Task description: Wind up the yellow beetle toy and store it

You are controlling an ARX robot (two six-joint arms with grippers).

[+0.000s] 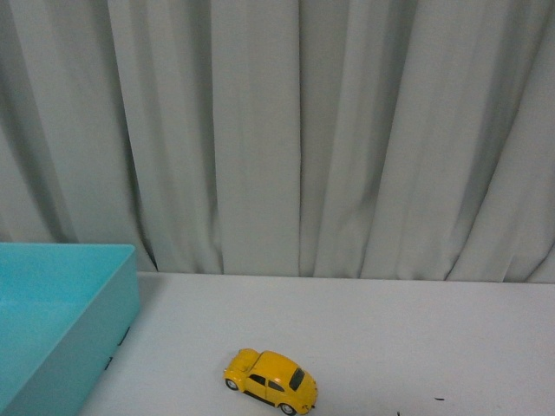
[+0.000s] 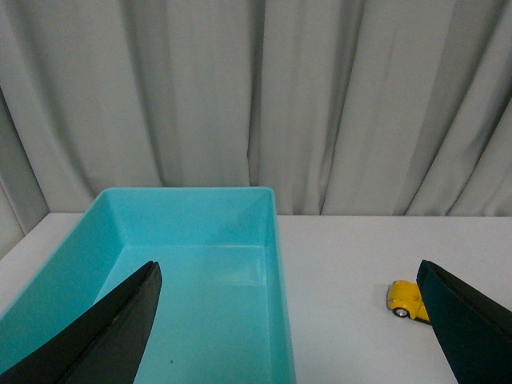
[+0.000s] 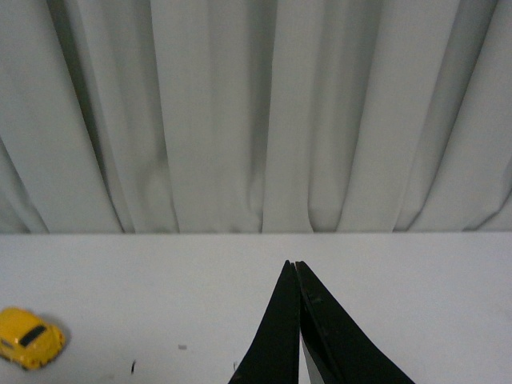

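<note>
White desk (image 1: 390,329), grey curtain (image 1: 277,130) behind | teal bin (image 1: 121,303) at left edge, yellow beetle toy (image 1: 270,381) apart | left gripper (image 2: 288,276) spread, right gripper (image 3: 294,268) pressed together

Only one end of the yellow beetle toy (image 2: 404,296) shows in the left wrist view; a finger (image 2: 468,320) of the left claw (image 2: 288,270) hides the rest. The teal bin (image 1: 61,321) runs out of the front view on its left and near sides. Dark specks (image 1: 439,399) on the desk (image 1: 390,329) are too small to identify

Yellow beetle toy (image 1: 270,381) sits upright on its wheels on the counter (image 1: 390,329), ungripped, just outside the wide-spread left claw (image 2: 288,268).
</note>
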